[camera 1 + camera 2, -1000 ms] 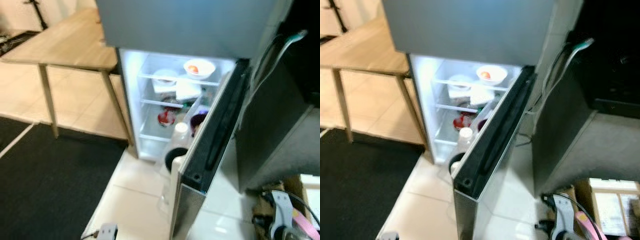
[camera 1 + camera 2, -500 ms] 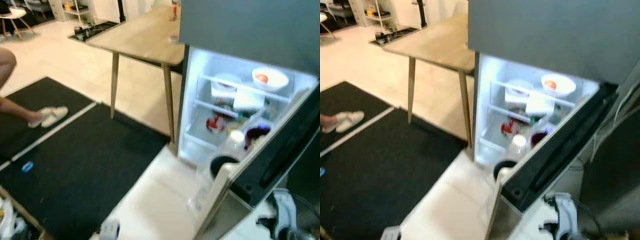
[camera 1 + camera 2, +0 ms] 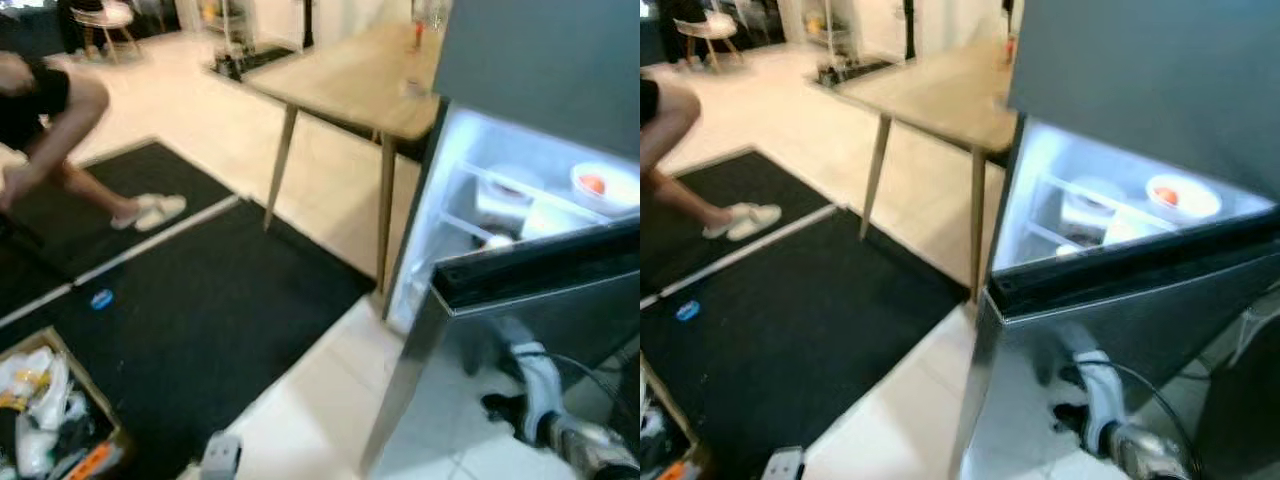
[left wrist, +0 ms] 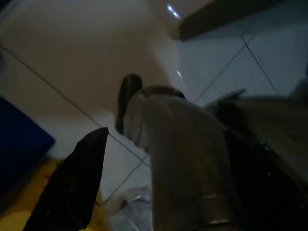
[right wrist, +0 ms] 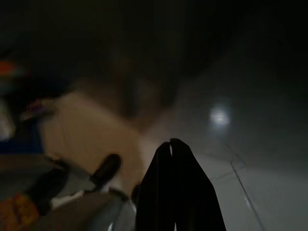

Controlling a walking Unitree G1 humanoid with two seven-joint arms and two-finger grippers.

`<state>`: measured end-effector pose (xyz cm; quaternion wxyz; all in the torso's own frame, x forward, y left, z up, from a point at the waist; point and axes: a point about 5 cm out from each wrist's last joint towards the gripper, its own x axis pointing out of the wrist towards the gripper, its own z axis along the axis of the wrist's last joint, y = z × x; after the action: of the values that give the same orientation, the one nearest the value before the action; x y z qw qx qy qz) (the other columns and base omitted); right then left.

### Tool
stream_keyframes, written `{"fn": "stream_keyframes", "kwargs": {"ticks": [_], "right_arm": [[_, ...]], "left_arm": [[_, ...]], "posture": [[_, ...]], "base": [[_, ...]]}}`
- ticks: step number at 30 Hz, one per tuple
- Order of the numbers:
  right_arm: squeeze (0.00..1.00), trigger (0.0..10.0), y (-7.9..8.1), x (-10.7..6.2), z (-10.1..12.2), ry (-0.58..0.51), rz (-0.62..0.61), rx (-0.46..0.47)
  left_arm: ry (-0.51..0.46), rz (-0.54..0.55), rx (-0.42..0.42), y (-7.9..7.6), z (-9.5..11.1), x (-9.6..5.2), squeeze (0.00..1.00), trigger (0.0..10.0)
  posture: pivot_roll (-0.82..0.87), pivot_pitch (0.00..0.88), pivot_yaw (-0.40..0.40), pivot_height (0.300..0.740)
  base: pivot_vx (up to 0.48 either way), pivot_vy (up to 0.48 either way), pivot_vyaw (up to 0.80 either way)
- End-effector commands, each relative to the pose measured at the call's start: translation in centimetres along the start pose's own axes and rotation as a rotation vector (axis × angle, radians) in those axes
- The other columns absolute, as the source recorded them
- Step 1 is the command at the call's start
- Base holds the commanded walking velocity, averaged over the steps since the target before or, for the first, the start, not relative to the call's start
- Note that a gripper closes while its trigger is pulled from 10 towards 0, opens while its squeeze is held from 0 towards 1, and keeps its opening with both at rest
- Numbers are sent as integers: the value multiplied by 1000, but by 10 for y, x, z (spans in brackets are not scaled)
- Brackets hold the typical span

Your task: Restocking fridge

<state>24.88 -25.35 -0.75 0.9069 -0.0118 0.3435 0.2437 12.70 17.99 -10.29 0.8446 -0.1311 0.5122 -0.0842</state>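
From the head views, the fridge stands beside the wooden table, its door ajar, heavy and stiff, best pushed by its outer edge. The left wrist view shows the left gripper spread wide over pale tiles. The right wrist view shows the right gripper pinched together, holding nothing.

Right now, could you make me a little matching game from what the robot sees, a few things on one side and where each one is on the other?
Things:
1. white bowl
2. wooden table
3. cardboard box
4. black mat

Places:
A. on the floor before the fridge
B. on the fridge's top shelf
C. low at the robot's left, full of packets
D. beside the fridge, on its left

Pairs: 1-B, 2-D, 3-C, 4-A
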Motion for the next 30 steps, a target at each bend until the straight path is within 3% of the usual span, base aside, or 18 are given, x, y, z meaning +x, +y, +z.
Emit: {"fn": "stream_keyframes", "kwargs": {"ticks": [1, 5, 8, 9, 12, 15, 17, 18, 20, 22, 23, 25, 26, 28, 29, 30], "right_arm": [[0, 10000, 7, 10, 24, -23, 63, -117], [0, 10000, 8, 15, 40, -41, 50, -186], [0, 10000, 9, 24, 90, -169, -21, -274], [0, 10000, 9, 24, 90, -169, -21, -274], [0, 10000, 1, 21, 145, -356, -206, -248], [0, 10000, -6, 19, 146, -345, -282, -224], [0, 10000, -12, 20, 120, -222, -327, -212], [0, 10000, -12, 20, 120, -222, -327, -212], [0, 10000, -17, 18, 78, -56, -374, -193], [0, 10000, -17, 18, 78, -56, -374, -193], [0, 10000, -19, 16, 61, 4, -395, -185], [0, 10000, -21, 3, 3, 155, -478, -90], [0, 10000, -21, 3, 3, 155, -478, -90], [0, 10000, -16, -11, -47, 281, -518, -14], [0, 10000, -16, -11, -47, 281, -518, -14], [0, 10000, -11, -15, -61, 318, -517, 10]], "left_arm": [[45, 7, -24, 2, -15, -3, 0, 10000], [45, 12, -27, 6, -16, -5, 0, 10000], [42, 23, -31, 11, -17, -8, 0, 10000], [42, 23, -31, 11, -17, -8, 0, 10000], [35, 36, -36, 9, -19, -7, 0, 10000], [34, 37, -37, 3, -22, -5, 0, 10000], [35, 38, -41, -4, -23, -2, 0, 10000], [35, 38, -41, -4, -23, -2, 0, 10000], [38, 40, -41, -10, -25, 1, 0, 10000], [38, 40, -41, -10, -25, 1, 0, 10000], [39, 40, -40, -11, -25, 1, 0, 10000], [46, 44, -24, -14, -25, 2, 0, 10000], [46, 44, -24, -14, -25, 2, 0, 10000], [49, 51, -6, -12, -23, 2, 0, 10000], [49, 51, -6, -12, -23, 2, 0, 10000], [47, 55, -4, -8, -21, 1, 0, 10000]], "posture": [[-24, 0, -57, 740], [-16, 0, -63, 740], [-6, 0, -69, 740], [-6, 0, -69, 740], [6, 0, -79, 740], [8, 0, -82, 740], [8, 0, -85, 740], [8, 0, -85, 740], [4, 0, -86, 740], [4, 0, -86, 740], [4, 0, -86, 740], [1, 0, -77, 740], [1, 0, -77, 740], [-1, 0, -71, 740], [-1, 0, -71, 740], [-7, 0, -65, 740]], "base": [[0, 0, 463], [0, 0, 231], [0, 0, 0], [0, 0, 0], [0, 0, 0], [0, 0, 0], [0, 0, 0], [0, 0, 0], [0, 0, 0], [0, 0, 0], [0, 0, 0], [0, 0, 0], [0, 0, 0], [0, 0, 0], [0, 0, 0], [0, 0, 0]]}}
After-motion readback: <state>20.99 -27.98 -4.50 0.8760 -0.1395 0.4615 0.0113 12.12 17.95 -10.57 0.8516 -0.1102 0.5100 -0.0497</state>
